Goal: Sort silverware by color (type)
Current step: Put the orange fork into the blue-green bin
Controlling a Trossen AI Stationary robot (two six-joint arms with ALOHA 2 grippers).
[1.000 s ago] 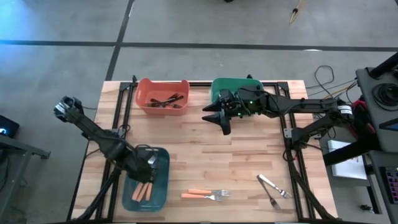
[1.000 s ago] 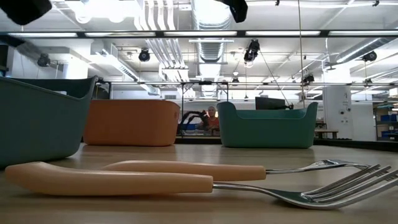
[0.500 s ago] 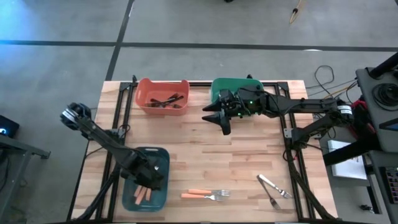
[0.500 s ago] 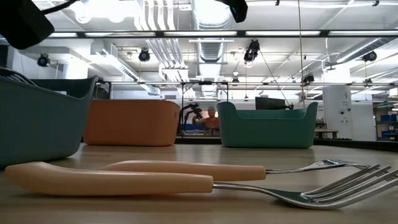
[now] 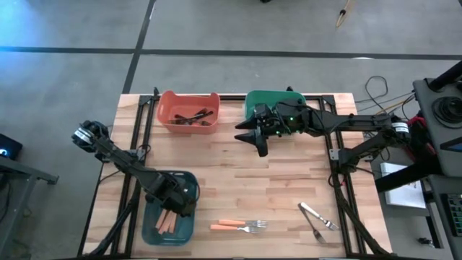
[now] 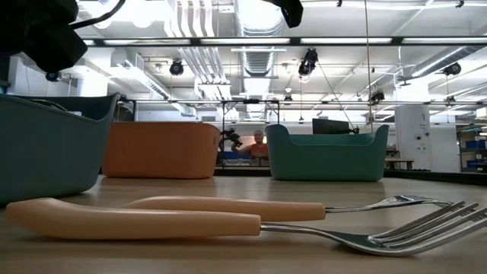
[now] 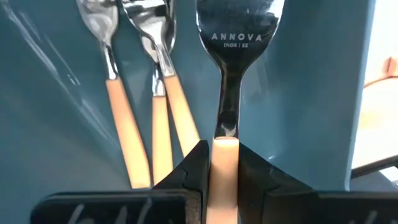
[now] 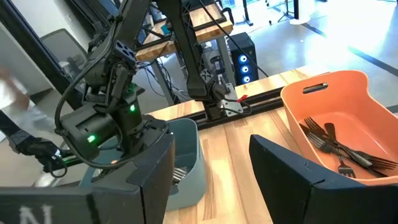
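Note:
My left gripper (image 5: pixel 178 201) is down inside the blue bin (image 5: pixel 189 180), shut on an orange-handled fork (image 7: pixel 231 37). Three more orange-handled forks (image 7: pixel 155 124) lie on the bin's floor beside it. Two orange-handled forks (image 5: pixel 238 226) lie flat on the table near its near edge, close in the low view (image 6: pixel 152 217). Silver utensils (image 5: pixel 317 219) lie toward the near right corner. Black forks (image 5: pixel 193 117) rest in the orange bin (image 5: pixel 166 101). My right gripper (image 5: pixel 260 142) hovers open in front of the green bin (image 5: pixel 271 97), touching nothing. My left gripper pinches the fork's orange handle (image 7: pixel 224 149) between its two fingers (image 7: pixel 196 171), close to where the metal neck joins it. The fingers lie along the fork, whose metal head points away from them over the bin's floor. Whether the head touches the floor I cannot tell.
Three bins stand on the table: blue at the near left, orange and green (image 6: pixel 327 152) along the far edge. Bare wood lies between them at mid-table. Metal frame rails run along the table's sides. A person (image 6: pixel 260 144) shows far behind the table.
My left gripper has moved down into the blue bin, carrying the orange-handled fork with it. In the low view the arm's dark shape has dropped lower over the bin. My right arm has kept still.

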